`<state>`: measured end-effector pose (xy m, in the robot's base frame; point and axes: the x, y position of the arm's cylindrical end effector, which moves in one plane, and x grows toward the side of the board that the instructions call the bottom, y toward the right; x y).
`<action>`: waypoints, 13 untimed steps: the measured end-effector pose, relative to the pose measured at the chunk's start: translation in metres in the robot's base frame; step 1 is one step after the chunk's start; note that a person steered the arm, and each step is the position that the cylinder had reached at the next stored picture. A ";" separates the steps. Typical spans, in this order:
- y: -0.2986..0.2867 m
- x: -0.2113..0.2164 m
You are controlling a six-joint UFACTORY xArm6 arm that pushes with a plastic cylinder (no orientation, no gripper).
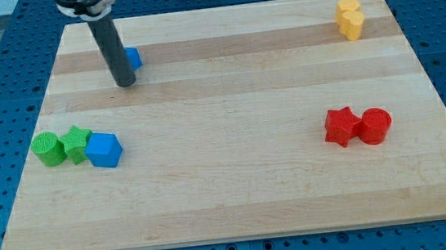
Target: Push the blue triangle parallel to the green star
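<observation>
The blue triangle [134, 58] lies near the view's top left, mostly hidden behind my rod. My tip [125, 83] rests on the board just below and left of it, touching or nearly touching it. The green star [76, 144] sits at the view's left, lower down, wedged between a green round block [46, 149] on its left and a blue cube [104, 149] on its right. The star is well below my tip and to its left.
The wooden board [234, 157] lies on a blue perforated table. Two yellow blocks [350, 18] stand together at the top right. A red star [340, 127] and a red round block [375, 125] touch at the right.
</observation>
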<state>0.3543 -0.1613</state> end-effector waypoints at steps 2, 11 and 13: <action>-0.006 -0.041; 0.026 -0.102; -0.017 -0.119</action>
<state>0.2349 -0.1779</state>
